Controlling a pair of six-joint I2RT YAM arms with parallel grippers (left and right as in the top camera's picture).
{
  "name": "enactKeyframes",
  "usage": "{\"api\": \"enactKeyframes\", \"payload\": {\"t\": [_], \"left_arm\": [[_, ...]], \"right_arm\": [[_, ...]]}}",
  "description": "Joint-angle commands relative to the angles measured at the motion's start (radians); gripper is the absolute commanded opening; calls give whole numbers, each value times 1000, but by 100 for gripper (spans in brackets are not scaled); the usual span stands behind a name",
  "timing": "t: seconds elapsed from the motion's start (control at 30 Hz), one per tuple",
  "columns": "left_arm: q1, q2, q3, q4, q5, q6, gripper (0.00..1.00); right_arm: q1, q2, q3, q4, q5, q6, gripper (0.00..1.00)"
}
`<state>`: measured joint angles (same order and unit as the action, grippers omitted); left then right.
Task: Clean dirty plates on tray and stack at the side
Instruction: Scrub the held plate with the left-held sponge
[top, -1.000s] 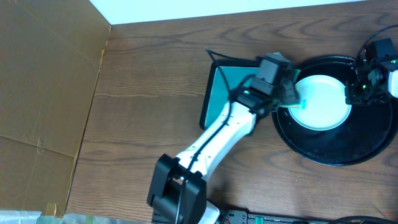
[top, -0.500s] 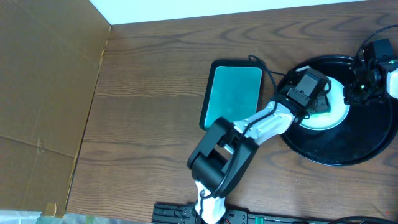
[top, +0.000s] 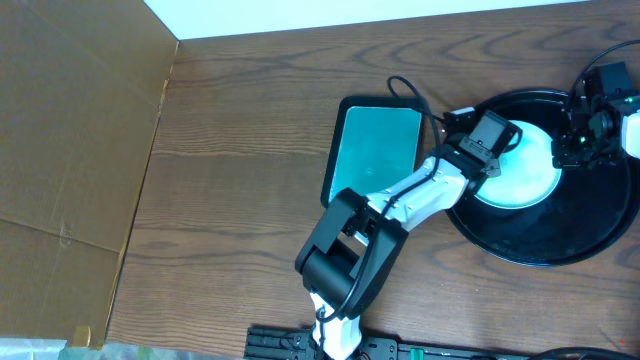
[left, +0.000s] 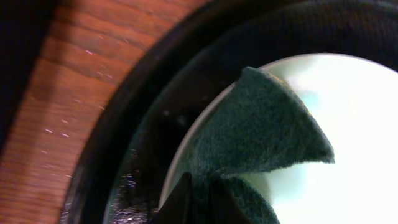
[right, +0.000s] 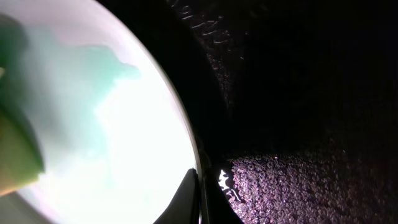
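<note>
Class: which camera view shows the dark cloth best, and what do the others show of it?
Left wrist: the cloth shows large and sharp, lying on the plate. Overhead, the left gripper hides it. Right wrist gives only a blurred greenish edge, perhaps it.

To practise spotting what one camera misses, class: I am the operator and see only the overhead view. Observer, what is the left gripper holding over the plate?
Observer: The left gripper is shut on a dark green cloth, which lies across the edge of the plate.
Operator: Is there dirt on the plate?
Observer: None that I can make out. The right wrist view shows a teal shadow on its white surface.
Operator: And the right gripper?
Observer: The right gripper looks pinched on the plate's rim, with the black tray beside it.
</note>
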<state>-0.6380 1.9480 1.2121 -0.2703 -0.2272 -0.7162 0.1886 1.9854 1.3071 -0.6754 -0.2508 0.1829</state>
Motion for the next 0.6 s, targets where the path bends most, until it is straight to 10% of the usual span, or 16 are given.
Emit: {"api": "enactKeyframes", "payload": {"t": [0.0,0.57], "left_arm": [[44,-78,-23,-11,-117,31,7],[-7,-54,-23,79,279,-86,7]], "right_arm": [[17,13,0,-1,0,10,1],[17,13,-3,0,0,11,1]]}}
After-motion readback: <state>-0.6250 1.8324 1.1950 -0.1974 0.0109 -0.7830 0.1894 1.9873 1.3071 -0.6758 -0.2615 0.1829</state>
